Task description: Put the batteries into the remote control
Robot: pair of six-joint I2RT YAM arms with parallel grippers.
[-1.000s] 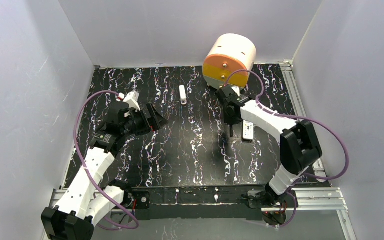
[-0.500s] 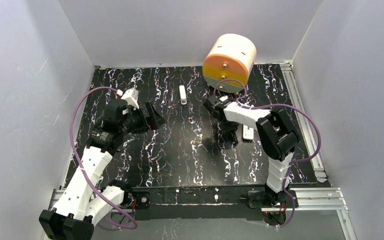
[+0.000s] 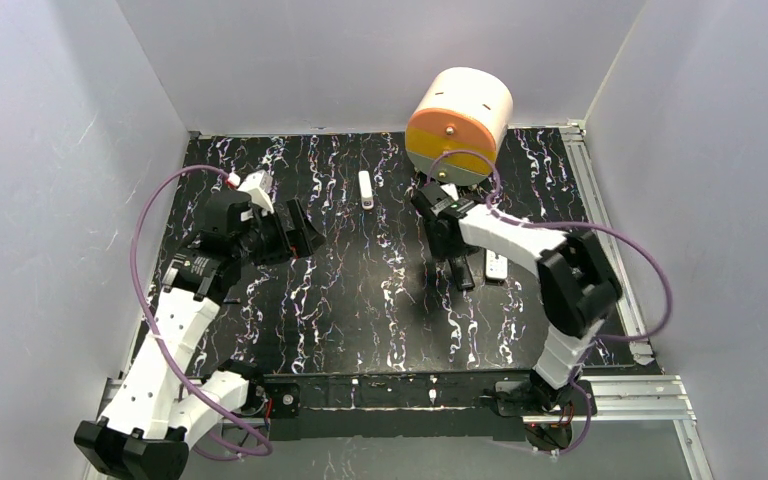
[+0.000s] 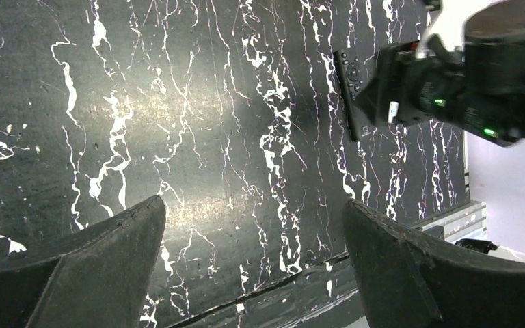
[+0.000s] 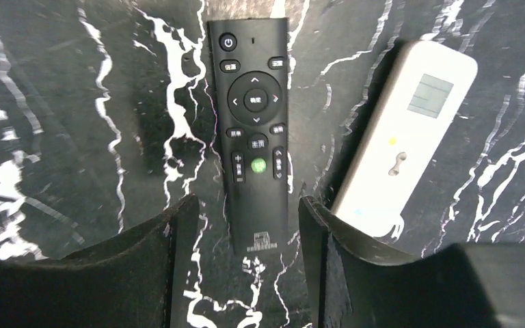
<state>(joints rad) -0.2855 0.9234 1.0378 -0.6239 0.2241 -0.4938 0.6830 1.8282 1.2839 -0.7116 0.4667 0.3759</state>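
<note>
Black, white-veined tabletop [image 3: 360, 300], enclosed by pale walls on three sides.

Right gripper [image 5: 246, 205]: fingers spread and straddling the lower end of the slim black remote [image 5: 256, 137]. A strip of table shows on each side, so there is no pinch.

Remote control [image 5: 403, 143]: white, display facing up, lying flat at 3 o'clock of the black remote. It sits just beside it without touching, its top tilted toward 1 o'clock. The gripper's finger [image 5: 328, 246] on that side stands between the two remotes' lower ends. In the overhead view, both lie right of the table's centre.

Left gripper [image 4: 254, 208]: fingers fully spread and holding nothing, above bare table at 9 o'clock of centre.

Narrow white stick [image 3: 365, 189]: at 12 o'clock of centre.

Orange, yellow and white drum [image 3: 458, 122]: at the back edge, toward 1 o'clock.
</note>
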